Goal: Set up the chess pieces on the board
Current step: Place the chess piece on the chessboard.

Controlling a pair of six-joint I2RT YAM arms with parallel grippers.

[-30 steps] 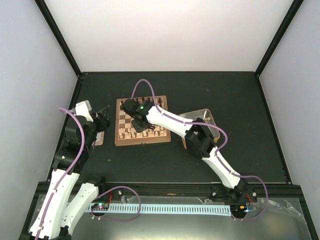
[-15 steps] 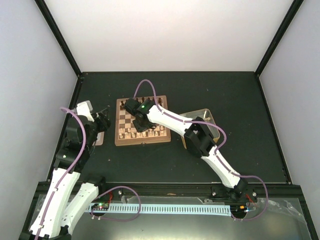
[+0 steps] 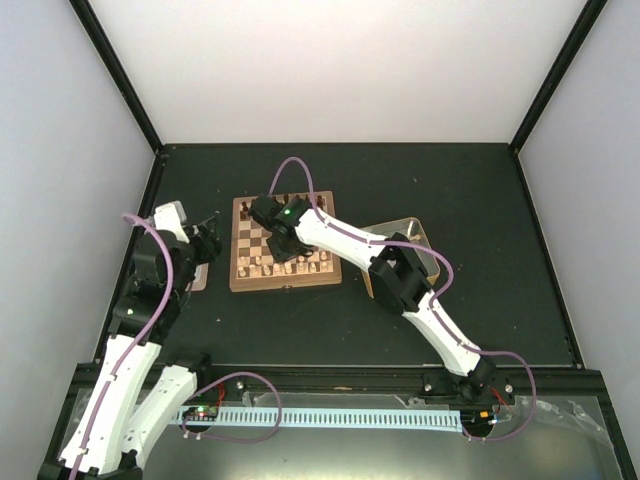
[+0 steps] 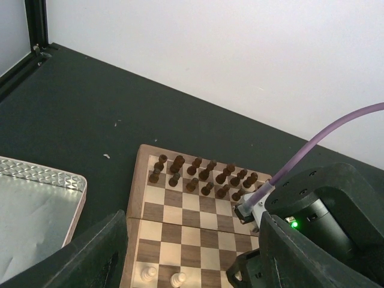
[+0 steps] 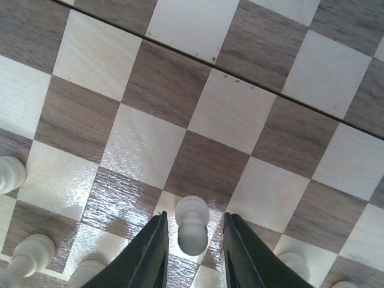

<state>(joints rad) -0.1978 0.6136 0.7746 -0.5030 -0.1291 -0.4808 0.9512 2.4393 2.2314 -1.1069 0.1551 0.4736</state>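
Two rows of dark chessmen (image 4: 201, 174) fill the far side of the board (image 3: 288, 286), so we judge the pale side to be the work in hand. Our right gripper (image 5: 194, 219) straddles an upright pale pawn (image 5: 192, 213) in the near rows, jaws slightly apart and clear of it (a release, we judge). Our left gripper (image 4: 193, 255) hovers left of the board, spread wide and empty, out of the way.
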